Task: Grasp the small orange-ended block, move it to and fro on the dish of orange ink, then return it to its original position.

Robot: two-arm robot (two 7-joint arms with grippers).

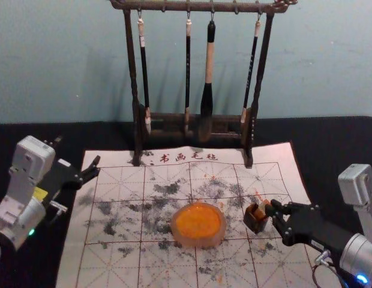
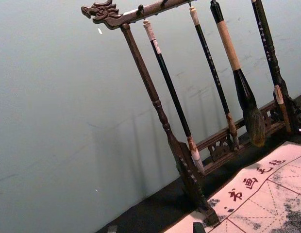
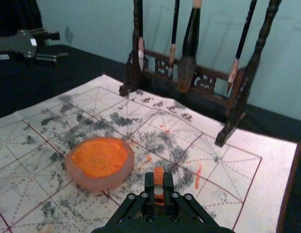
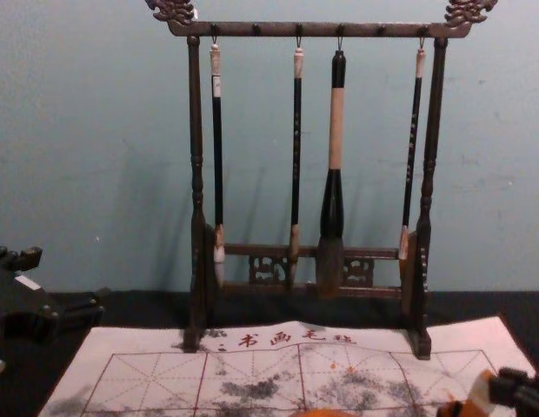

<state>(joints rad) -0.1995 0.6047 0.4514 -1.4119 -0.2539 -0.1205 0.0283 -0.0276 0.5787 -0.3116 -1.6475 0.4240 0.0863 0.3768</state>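
Right gripper (image 1: 273, 212): pinched narrow on the block (image 3: 158, 175), over by the little dark box (image 1: 256, 223), right of the dish (image 1: 198, 241). Looks like a lift out or a put-back; I can't tell which. Either way, I'd go straight up or down, level and gentle, minding the box's rim.
Block: small, squared, orange, a paler face towards the chest.
Left gripper (image 1: 97, 167): parked wide off the mat's left edge (image 1: 79, 207).

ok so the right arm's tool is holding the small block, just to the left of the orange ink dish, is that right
Only the side is wrong: the right arm's tool is holding the small block, but to the right of the orange ink dish, as the head view shows.
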